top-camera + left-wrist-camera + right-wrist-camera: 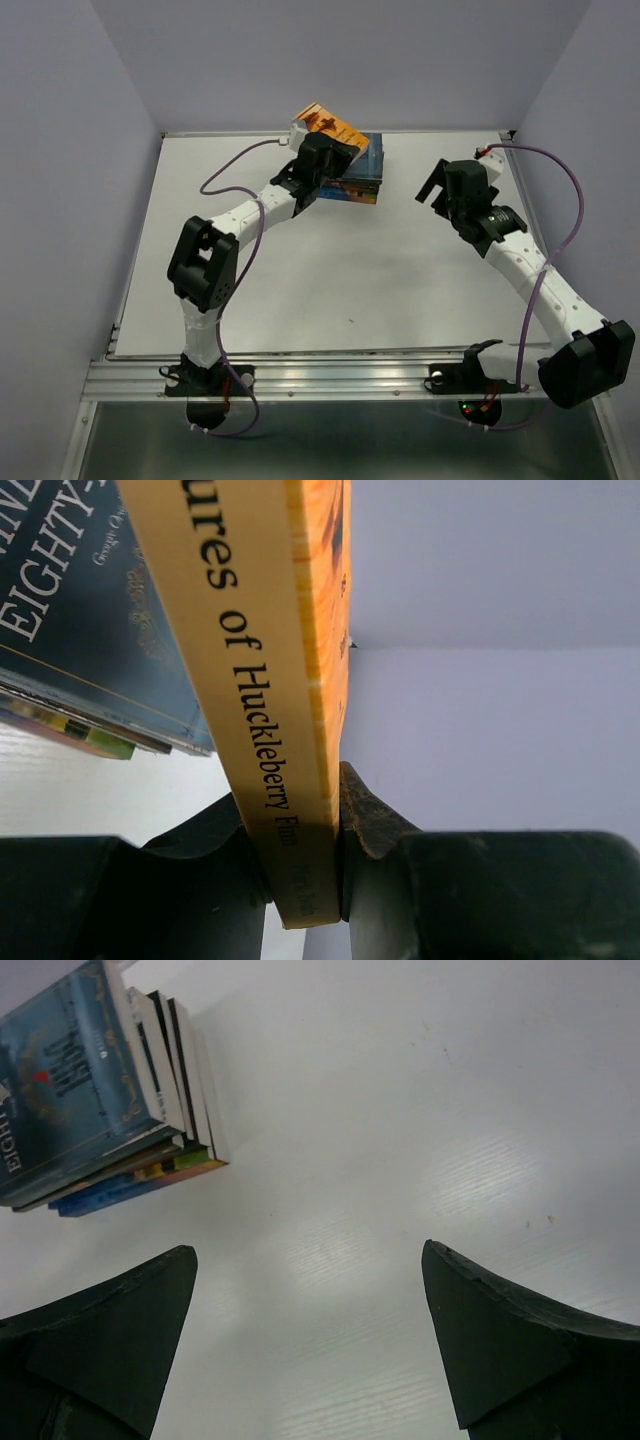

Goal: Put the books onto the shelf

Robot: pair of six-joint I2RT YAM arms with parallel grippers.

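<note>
The left hand [298, 815] clamps the orange book [270, 630] at one end, its long axis running straight out from the fingers; the stack of books [362, 182] lies just beside it, at the far edge of the surface [330, 290]; the right hand [308, 1250] gapes wide and empty, farther off.

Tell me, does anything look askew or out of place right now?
The orange book hangs tilted above the stack at the far edge of the table, pinched between the left fingers. The stack itself is slightly staggered. No damage or spills show.
</note>
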